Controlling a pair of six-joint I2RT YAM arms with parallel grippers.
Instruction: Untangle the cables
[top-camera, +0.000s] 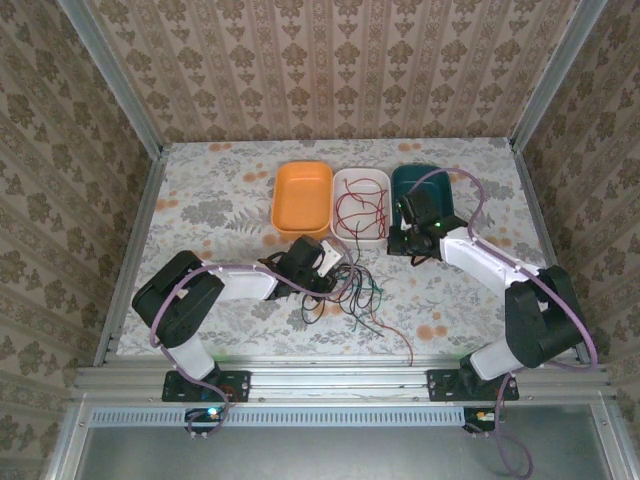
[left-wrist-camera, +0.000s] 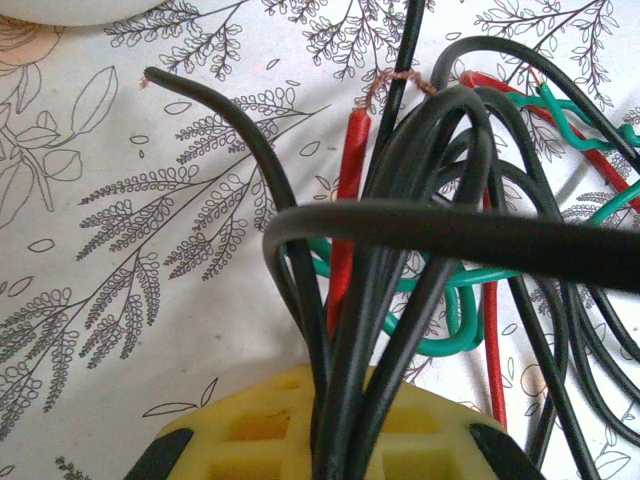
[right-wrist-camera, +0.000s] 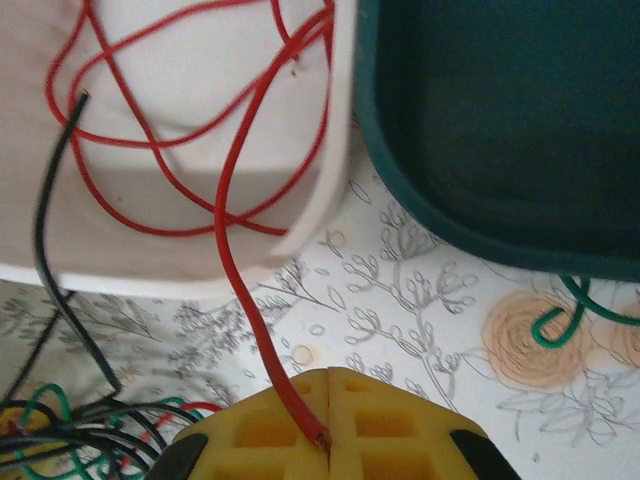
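Right claw (right-wrist-camera: 328, 428) clamped on thin red cable (right-wrist-camera: 225, 215) end, left claw (left-wrist-camera: 335, 440) on black cables (left-wrist-camera: 400, 223); lift end into white tray (right-wrist-camera: 150, 272), 11 o'clock.

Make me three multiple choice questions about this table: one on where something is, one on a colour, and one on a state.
1. Where do the loops of the thin red wires lie?
A. orange plastic tray
B. white plastic tray
C. dark teal plastic tray

2. What colour of wire does the right end effector pinch?
A. red
B. black
C. green

3. How is the left end effector?
A. wide open
B. shut on thin black wires
C. shut on a tray rim

Answers:
1. B, the red loops lie inside the white tray.
2. A, a red strand ends in the seam of its closed tips.
3. B, black strands run down between its closed tips.
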